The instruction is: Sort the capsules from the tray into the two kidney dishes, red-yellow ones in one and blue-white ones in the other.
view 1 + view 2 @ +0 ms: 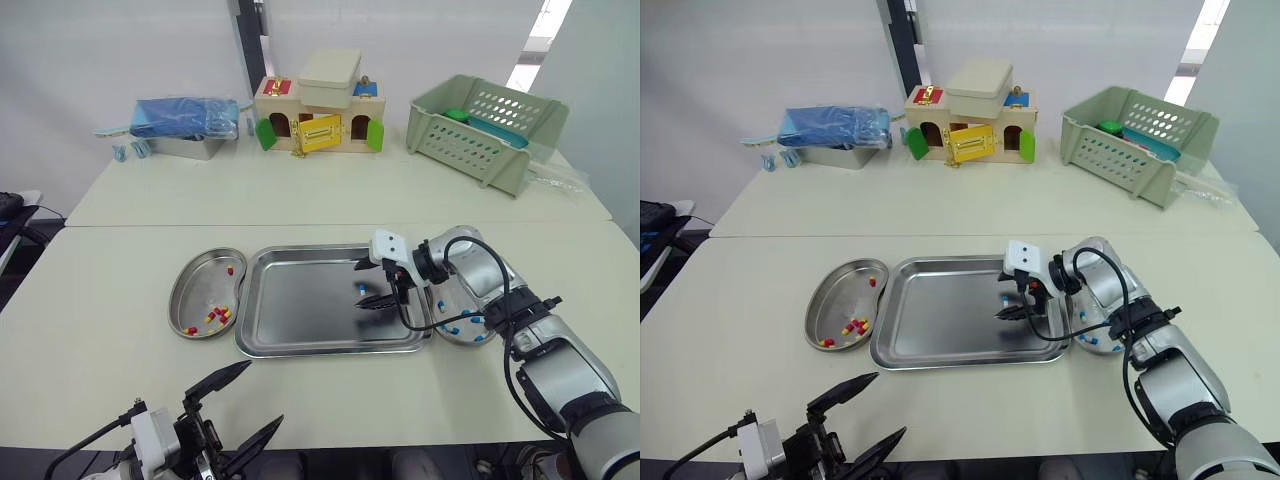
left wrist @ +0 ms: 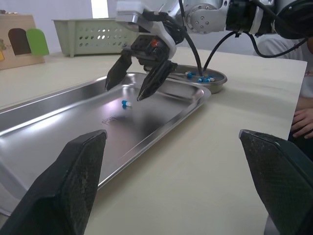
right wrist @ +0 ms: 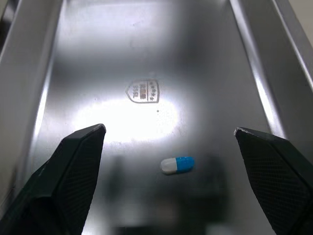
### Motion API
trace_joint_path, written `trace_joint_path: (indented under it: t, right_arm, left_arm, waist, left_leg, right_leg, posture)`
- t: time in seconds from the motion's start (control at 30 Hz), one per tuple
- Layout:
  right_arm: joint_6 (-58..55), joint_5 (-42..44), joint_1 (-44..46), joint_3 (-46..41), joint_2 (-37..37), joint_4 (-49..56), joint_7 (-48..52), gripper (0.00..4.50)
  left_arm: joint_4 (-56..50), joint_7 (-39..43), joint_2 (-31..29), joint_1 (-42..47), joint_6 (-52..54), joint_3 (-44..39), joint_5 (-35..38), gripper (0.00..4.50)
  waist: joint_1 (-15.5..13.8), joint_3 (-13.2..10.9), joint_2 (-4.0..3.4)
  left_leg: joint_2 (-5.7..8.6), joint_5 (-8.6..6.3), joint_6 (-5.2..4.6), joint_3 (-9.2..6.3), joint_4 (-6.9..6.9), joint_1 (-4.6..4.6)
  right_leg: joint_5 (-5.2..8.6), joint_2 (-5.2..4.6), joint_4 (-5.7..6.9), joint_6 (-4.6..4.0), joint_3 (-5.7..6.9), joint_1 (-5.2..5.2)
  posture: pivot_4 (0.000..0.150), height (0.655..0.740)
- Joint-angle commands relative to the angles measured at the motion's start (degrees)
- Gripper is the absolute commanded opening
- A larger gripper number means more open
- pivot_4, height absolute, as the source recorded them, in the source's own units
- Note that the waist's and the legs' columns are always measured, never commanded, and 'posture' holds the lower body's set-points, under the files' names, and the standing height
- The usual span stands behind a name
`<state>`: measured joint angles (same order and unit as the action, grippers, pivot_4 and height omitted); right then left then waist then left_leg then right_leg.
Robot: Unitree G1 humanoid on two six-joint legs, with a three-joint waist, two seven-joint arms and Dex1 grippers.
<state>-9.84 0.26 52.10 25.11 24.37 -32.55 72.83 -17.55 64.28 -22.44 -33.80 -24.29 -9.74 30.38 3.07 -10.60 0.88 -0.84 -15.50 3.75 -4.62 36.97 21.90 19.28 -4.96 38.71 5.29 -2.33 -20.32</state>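
Observation:
A steel tray lies mid-table, holding one blue-white capsule. My right gripper hovers open just above it, a finger on each side; the right wrist view shows the capsule between the spread fingers. The left kidney dish holds several red-yellow capsules. The right kidney dish, partly hidden by my right arm, holds several blue-white capsules. My left gripper is open and holds nothing, low at the table's front edge, pointing at the tray.
Along the far side stand a green slotted basket, a wooden toy house and a metal box with a blue bag. A person's hand rests beyond the table's front edge.

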Motion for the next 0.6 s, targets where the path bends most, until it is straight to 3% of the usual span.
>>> trace_joint_path:
  t: [0.03, 0.13, 0.2, 0.43, 0.6]
  right_arm:
    - [2.42, -0.99, 1.56, -0.58, -0.89, -1.62, 0.52, 4.46]
    - [3.59, -2.32, 1.42, -0.59, -1.43, -3.51, 0.36, 4.46]
    - [3.87, -2.69, 1.45, -0.72, -1.62, -4.18, 0.34, 4.09]
    - [5.11, -5.23, 0.81, -0.26, -1.18, -5.34, 0.05, 1.90]
    - [5.12, -5.58, 0.59, -0.60, -1.25, -5.28, -0.29, 1.74]
  left_arm:
    - [-2.05, -0.78, -0.28, -0.82, -1.24, 0.29, 0.14, 4.50]
    - [-2.44, -1.24, -0.58, -1.45, -0.98, 0.31, 0.14, 4.50]
    - [-2.66, -1.55, -0.79, -1.63, -0.92, 0.30, 0.22, 4.50]
    - [-3.56, -2.50, -1.96, -1.28, 0.06, 0.25, 0.67, 4.50]
    - [-3.86, -3.05, -2.28, -0.83, 0.43, 0.74, 0.51, 4.50]
  waist:
    - [0.04, 0.00, 0.00]
    - [0.08, 0.00, 0.00]
    - [0.12, 0.00, 0.00]
    - [0.11, 0.00, 0.00]
    - [0.11, 0.00, 0.00]
  left_leg:
    - [0.00, 0.00, 0.00, 0.00, 0.00, 0.00]
    - [0.00, 0.00, 0.00, 0.00, 0.00, 0.00]
    - [0.00, 0.00, 0.00, 0.00, 0.00, 0.00]
    - [0.00, 0.00, 0.00, 0.00, 0.00, -0.02]
    - [0.00, 0.00, 0.00, 0.00, 0.00, -0.02]
  right_leg:
    - [0.00, 0.00, 0.00, 0.00, 0.00, -0.01]
    - [0.00, 0.00, 0.01, 0.00, 0.00, -0.02]
    - [0.00, 0.00, 0.01, 0.00, -0.01, -0.01]
    - [0.00, 0.00, 0.02, 0.00, -0.01, 0.00]
    - [0.00, 0.00, 0.02, 0.00, -0.01, 0.00]
  posture:
    - [0.150, 0.7400]
    - [0.150, 0.7400]
    - [0.150, 0.7400]
    - [0.150, 0.7400]
    - [0.150, 0.7400]
